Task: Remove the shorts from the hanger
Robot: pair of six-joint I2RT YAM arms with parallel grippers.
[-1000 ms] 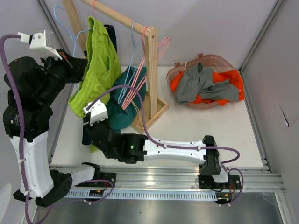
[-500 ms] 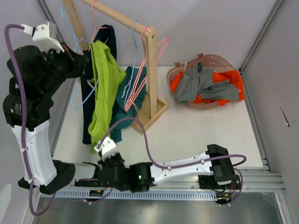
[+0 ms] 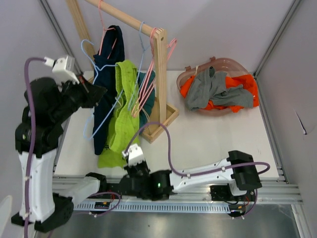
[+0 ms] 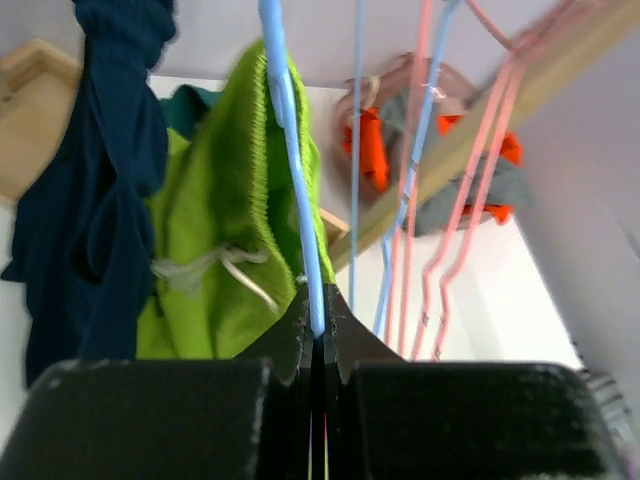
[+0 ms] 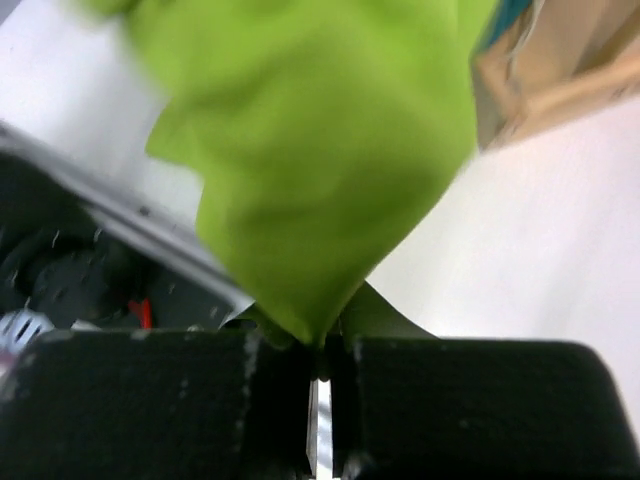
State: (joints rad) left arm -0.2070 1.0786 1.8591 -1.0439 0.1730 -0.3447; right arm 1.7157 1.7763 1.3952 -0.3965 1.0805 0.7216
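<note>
Hanging lime green shorts, left fingers pinched shut on blue hanger, right fingers clamping shorts' lower hem.

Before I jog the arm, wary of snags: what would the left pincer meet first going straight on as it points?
Probably the lime green shorts, draped just beyond the blue hanger wire that the left pincer is shut on, though depth is unclear.
</note>
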